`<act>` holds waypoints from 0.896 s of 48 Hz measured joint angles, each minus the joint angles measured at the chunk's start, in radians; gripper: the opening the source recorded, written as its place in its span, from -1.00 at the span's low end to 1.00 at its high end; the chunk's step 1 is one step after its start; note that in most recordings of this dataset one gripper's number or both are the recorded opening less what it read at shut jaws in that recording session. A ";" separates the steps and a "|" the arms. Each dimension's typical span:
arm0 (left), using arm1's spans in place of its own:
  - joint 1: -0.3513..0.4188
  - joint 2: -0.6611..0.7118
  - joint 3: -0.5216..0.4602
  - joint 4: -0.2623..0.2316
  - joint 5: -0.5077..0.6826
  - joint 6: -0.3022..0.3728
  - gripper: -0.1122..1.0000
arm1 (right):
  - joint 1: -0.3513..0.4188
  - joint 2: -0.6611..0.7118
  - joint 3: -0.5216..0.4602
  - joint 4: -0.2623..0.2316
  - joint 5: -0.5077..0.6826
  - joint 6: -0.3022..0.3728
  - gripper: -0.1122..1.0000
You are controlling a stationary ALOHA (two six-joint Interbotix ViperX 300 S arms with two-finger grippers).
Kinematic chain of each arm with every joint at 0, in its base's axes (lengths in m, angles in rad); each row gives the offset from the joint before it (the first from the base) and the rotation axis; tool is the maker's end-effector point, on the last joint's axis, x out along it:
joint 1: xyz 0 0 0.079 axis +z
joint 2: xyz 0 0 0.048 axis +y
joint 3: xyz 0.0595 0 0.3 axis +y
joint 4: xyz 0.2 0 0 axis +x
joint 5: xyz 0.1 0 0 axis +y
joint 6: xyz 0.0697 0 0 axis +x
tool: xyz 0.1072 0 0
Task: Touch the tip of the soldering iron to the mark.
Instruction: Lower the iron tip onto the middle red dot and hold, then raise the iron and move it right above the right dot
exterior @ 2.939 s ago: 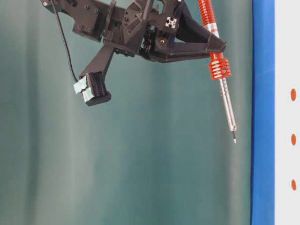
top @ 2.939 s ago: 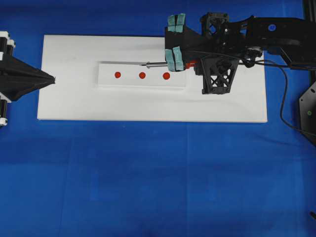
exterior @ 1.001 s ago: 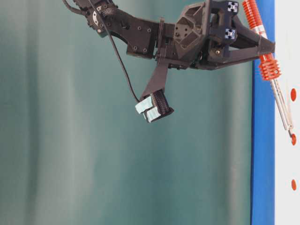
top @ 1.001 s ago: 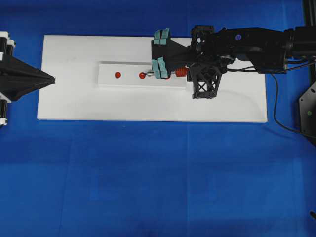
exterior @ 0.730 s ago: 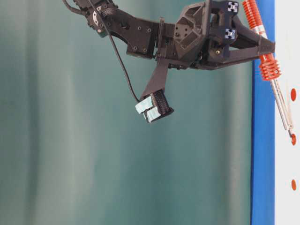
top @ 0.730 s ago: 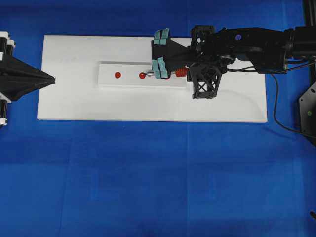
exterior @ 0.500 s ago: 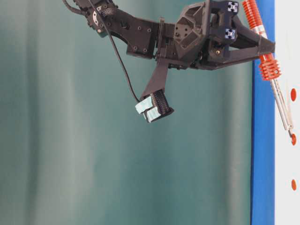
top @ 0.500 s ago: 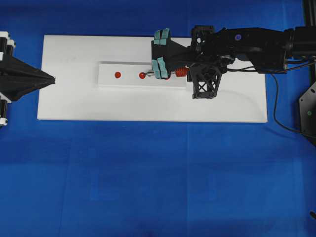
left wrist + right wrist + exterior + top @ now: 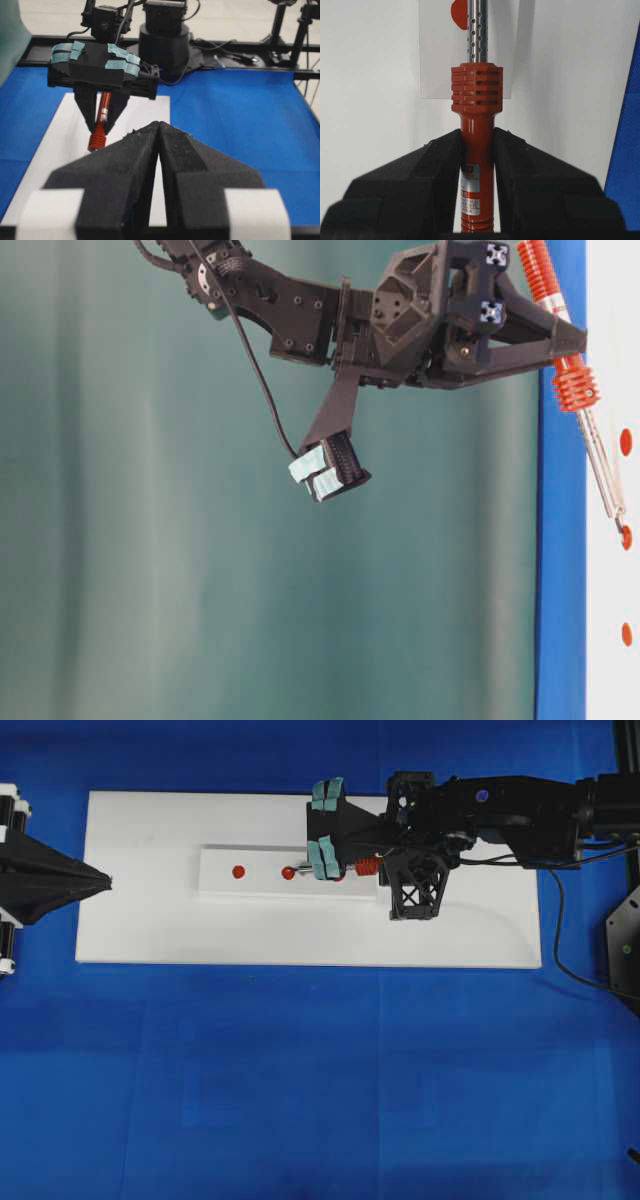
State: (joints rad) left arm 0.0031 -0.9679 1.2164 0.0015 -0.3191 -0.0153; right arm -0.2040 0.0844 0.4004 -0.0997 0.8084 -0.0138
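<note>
Since the earliest pictures, the right gripper has come down and moved along the white strip. The soldering iron then hung clear of the surface with its tip beside the strip's far edge. Now its tip rests on the middle red mark. Over the last second nothing has shifted.

The right jaws are clenched on the iron's red-orange handle, just behind its ribbed collar, as the right wrist view shows. The shaft slants down from the collar to the mark.

The strip lies on a white board, which sits on the blue bench. One red mark on the strip lies bare beyond the tip, toward the left gripper. The third is hidden under the right gripper in the overhead view.

The left gripper, its jaws pressed together with nothing between them, hovers at the board's left edge, well apart from the strip. Bare board surrounds the strip on all sides, and open blue bench lies beyond the board's near edge.
</note>
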 measured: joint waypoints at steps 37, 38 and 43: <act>0.000 0.000 0.000 0.000 -0.002 0.000 -0.76 | 0.000 -0.152 -0.114 -0.020 0.173 -0.002 -0.68; 0.000 0.000 0.000 0.000 0.000 0.000 -0.76 | 0.002 -0.155 -0.117 -0.021 0.178 -0.003 -0.68; 0.000 0.000 0.000 0.000 0.000 0.000 -0.76 | 0.000 -0.160 -0.127 -0.031 0.196 -0.003 -0.68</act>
State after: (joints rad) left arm 0.0031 -0.9679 1.2164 0.0015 -0.3191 -0.0153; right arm -0.2040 -0.0752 0.2730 -0.1304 1.0048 -0.0169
